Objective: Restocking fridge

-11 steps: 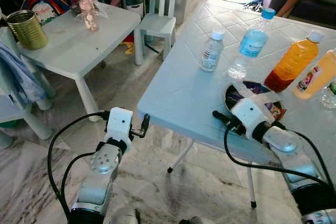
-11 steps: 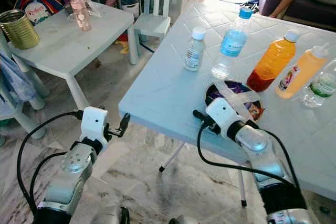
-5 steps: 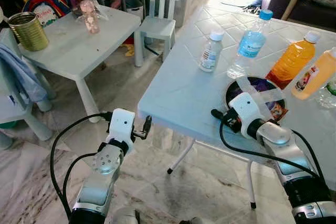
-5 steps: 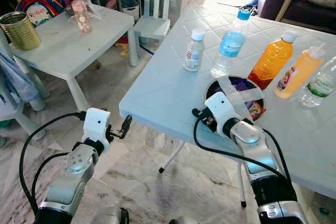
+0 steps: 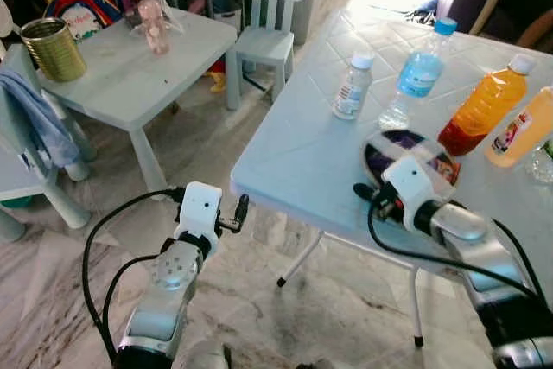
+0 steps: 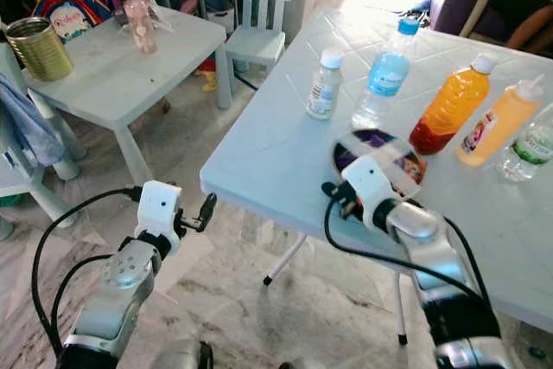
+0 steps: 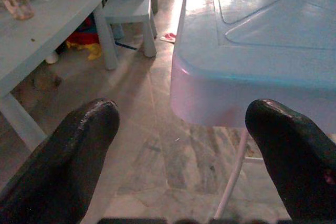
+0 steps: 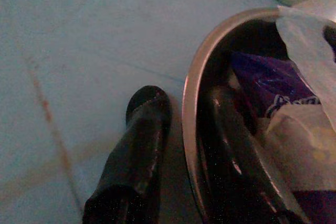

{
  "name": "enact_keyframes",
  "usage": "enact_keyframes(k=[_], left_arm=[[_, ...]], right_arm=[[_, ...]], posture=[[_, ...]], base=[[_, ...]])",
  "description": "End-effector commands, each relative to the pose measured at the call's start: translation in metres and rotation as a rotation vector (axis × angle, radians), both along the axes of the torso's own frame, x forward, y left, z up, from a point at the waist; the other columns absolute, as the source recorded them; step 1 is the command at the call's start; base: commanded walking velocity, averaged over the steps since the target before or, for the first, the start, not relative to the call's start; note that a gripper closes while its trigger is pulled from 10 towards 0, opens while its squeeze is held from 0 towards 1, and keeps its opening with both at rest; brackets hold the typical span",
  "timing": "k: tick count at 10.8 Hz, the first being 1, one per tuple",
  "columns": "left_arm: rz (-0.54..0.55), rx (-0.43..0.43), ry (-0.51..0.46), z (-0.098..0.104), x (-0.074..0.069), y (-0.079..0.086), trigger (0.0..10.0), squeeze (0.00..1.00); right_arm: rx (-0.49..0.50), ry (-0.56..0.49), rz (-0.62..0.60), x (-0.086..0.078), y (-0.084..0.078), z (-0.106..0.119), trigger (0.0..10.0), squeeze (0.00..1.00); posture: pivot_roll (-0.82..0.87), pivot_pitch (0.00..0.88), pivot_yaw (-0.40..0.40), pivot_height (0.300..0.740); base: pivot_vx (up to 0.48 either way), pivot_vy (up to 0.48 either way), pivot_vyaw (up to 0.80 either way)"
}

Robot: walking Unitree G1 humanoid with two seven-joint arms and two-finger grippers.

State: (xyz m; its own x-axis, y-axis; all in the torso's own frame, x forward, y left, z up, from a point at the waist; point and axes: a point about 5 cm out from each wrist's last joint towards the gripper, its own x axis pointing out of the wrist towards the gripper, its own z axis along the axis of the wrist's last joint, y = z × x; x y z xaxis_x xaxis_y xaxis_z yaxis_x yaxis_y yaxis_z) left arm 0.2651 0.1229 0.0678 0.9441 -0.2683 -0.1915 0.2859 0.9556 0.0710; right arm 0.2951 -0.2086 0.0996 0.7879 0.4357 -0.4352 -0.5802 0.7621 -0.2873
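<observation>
The left arm (image 5: 168, 278) reaches up from the bottom left. Its left gripper (image 5: 242, 209) is held in the air, fingers wide apart. The right arm (image 5: 471, 244) comes in from the lower right. Its right gripper (image 8: 181, 145) has one finger (image 8: 139, 140) on each side of a rim.

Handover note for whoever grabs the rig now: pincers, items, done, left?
Right pincer: straddles the rim of the metal bowl on the blue table, one finger outside, one inside; grip unconfirmed.
Left pincer: open, idle, off the table's near edge.
Items: small bottle, blue water bottle, two orange bottles, all on the table.
Done: nothing stocked.
Left: everything; no fridge visible.
</observation>
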Motion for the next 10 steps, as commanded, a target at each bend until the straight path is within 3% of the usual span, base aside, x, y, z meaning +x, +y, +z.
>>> enact_keyframes(k=[1,4,8,9,10], left_arm=[[-0.013,0.009,0.006,0.0,-0.001,-0.001,10.0,0.0],[-0.015,0.013,0.017,-0.002,-0.002,0.0,10.0,0.0],[-0.012,0.019,0.021,-0.002,-0.001,0.001,10.0,0.0],[-0.007,0.019,0.023,-0.002,-0.001,0.001,10.0,0.0],[0.0,0.016,0.023,-0.002,-0.001,0.002,10.0,0.0]], right_arm=[[-0.009,0.121,0.036,-0.014,-0.002,-0.019,0.0,0.0],[-0.101,0.144,0.13,-0.028,-0.021,-0.013,0.0,0.0],[-0.25,0.17,0.301,-0.043,-0.029,-0.015,0.0,0.0],[-0.265,0.147,0.36,-0.047,-0.028,-0.015,0.0,0.0],[-0.266,0.038,0.407,-0.044,-0.02,-0.007,0.0,0.0]], posture=[[0.1,0.059,-0.031,0.74],[0.1,0.06,-0.026,0.74],[0.1,0.059,-0.031,0.74],[0.1,0.059,-0.032,0.74],[0.1,0.06,-0.033,0.74]], base=[[0.0,0.0,0.0],[0.0,0.0,0.0],[0.0,0.0,0.0],[0.0,0.0,0.0],[0.0,0.0,0.0]])
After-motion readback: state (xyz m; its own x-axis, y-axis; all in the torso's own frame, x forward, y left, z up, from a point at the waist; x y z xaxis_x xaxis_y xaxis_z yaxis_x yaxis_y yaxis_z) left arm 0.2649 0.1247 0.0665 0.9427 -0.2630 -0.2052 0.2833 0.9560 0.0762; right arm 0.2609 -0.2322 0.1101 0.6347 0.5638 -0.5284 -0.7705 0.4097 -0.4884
